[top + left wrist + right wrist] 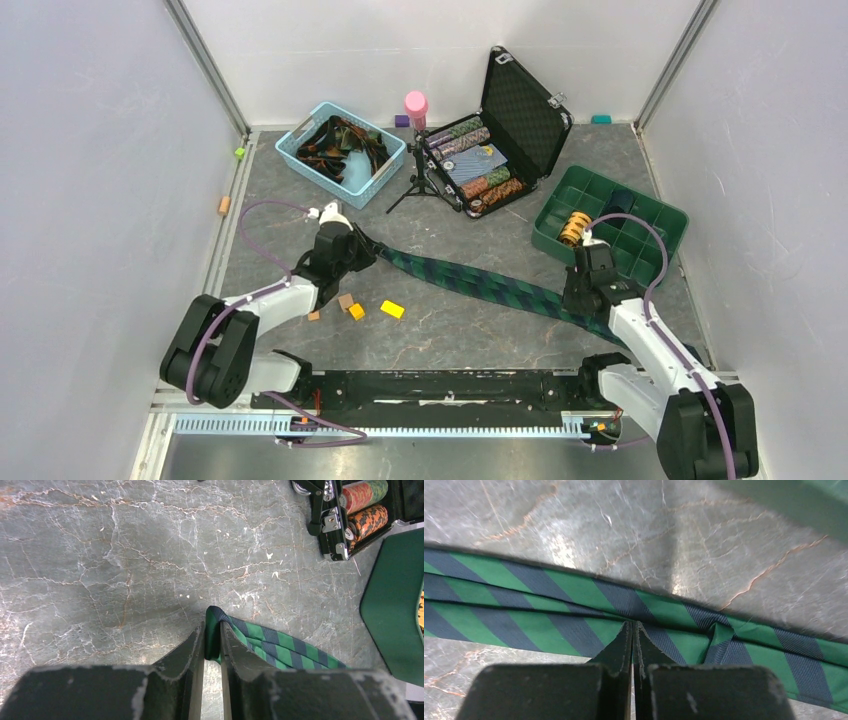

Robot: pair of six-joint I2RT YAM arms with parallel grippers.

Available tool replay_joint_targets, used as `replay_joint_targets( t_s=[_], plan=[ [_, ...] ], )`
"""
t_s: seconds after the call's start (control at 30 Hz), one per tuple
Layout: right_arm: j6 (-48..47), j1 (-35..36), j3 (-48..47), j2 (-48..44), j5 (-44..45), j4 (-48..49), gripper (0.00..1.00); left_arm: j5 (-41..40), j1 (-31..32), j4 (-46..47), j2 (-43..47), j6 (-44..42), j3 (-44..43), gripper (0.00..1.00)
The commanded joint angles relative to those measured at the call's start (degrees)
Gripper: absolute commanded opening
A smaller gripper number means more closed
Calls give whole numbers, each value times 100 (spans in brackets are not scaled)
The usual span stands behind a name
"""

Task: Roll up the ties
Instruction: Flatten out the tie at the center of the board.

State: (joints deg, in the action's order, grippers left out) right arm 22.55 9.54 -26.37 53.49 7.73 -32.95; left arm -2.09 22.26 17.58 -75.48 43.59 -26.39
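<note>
Okay, left gripper [212, 630] is clamped on one folded end of the green-and-navy striped tie [480, 283], with the fabric sandwiched between its fingers and the rest trailing off to its right across the table [450, 340]. Right gripper [632, 626] has its jaws pressed together on the tie farther along, cloth puckering right at the tips, tie running crosswise under it. More ties [340, 145] sit in a blue basket [375, 180], well beyond the left gripper.
</note>
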Motion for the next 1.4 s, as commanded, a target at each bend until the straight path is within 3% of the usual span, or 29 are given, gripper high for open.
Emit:
replay_joint_targets(
  t_s=[0.0, 0.33, 0.57, 0.87, 1.17, 1.37],
  plan=[
    [70, -66, 150, 24, -315, 43, 0, -218, 2, 17, 123, -149, -236, 23],
    [509, -77, 336, 337, -280, 113, 0, -274, -27, 120, 71, -15, -444, 24],
    [703, -111, 513, 535, -81, 140, 0, -149, -241, 577, -220, 518, -670, 22],
    [741, -157, 553, 387, -51, 147, 0, -19, -503, 1885, -1158, 1310, -722, 17],
    [732, -160, 593, 325, -155, 180, 0, -107, -503, 2973, -2306, 1588, -936, 20],
    [740, -165, 631, 295, -191, 192, 0, -285, -495, 3069, -2655, 1547, -1137, 22]
  ],
)
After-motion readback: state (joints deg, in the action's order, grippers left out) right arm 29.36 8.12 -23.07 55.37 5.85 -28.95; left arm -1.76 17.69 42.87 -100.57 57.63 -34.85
